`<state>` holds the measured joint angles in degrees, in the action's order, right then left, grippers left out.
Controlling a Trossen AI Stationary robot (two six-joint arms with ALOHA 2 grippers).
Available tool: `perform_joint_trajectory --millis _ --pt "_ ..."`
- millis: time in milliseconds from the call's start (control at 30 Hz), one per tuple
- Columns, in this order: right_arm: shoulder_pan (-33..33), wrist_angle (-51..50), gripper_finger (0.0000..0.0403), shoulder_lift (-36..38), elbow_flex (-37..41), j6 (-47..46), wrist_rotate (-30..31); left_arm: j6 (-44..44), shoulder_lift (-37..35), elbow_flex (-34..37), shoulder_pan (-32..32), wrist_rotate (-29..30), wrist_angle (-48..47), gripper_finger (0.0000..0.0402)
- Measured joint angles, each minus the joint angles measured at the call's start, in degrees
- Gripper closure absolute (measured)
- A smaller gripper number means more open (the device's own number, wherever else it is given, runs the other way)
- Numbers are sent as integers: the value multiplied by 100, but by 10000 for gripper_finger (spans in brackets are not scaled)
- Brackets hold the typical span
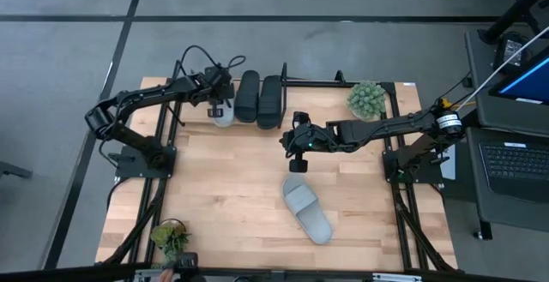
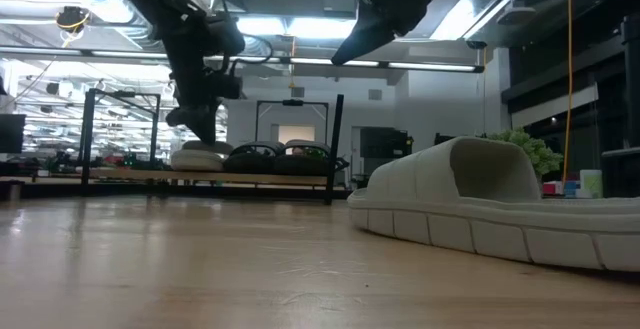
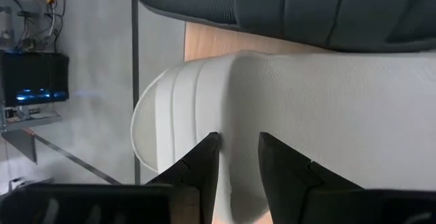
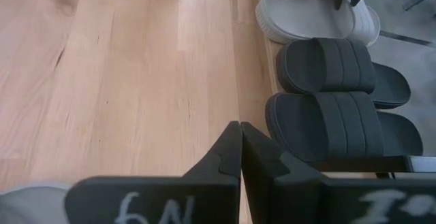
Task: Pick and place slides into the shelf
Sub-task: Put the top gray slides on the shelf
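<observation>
Two black slides [image 1: 260, 99] lie side by side on the shelf [image 1: 317, 82] at the table's far edge. To their left a pale grey slide [image 1: 225, 114] sits at the shelf's board level [image 2: 200, 155], with my left gripper [image 3: 235, 137] part open over it. A second pale grey slide [image 1: 307, 210] lies sole down on the tabletop near the middle right. My right gripper [image 1: 288, 142] hangs shut and empty above the table, between that slide and the shelf. My left gripper is over the pale grey slide beside the strap [image 3: 238, 176], its two fingers apart. The fingers [image 2: 196, 121] come slanting down from the table's left. The slide lies level next to the black pair; whether its sole rests on the board I cannot tell.
A green potted plant [image 1: 367, 99] stands at the table's far right corner and another [image 1: 171, 236] at the table's near left corner. Bare wood [image 1: 223, 179] lies between the shelf and the loose slide. A laptop [image 1: 515, 158] sits off the table's right side.
</observation>
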<state>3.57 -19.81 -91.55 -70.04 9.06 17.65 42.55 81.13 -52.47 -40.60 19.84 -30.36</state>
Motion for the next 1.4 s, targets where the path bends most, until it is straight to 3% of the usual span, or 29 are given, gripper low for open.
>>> perform_joint_trajectory --millis 467,867,1400 --pt "0 -230 397 0 0 -136 0 22 110 0 -17 65 353 311" --pt "0 -232 397 0 0 -134 2 164 152 0 -28 55 394 396" --pt "-2 -236 397 0 0 -129 2 707 152 0 19 37 407 400"
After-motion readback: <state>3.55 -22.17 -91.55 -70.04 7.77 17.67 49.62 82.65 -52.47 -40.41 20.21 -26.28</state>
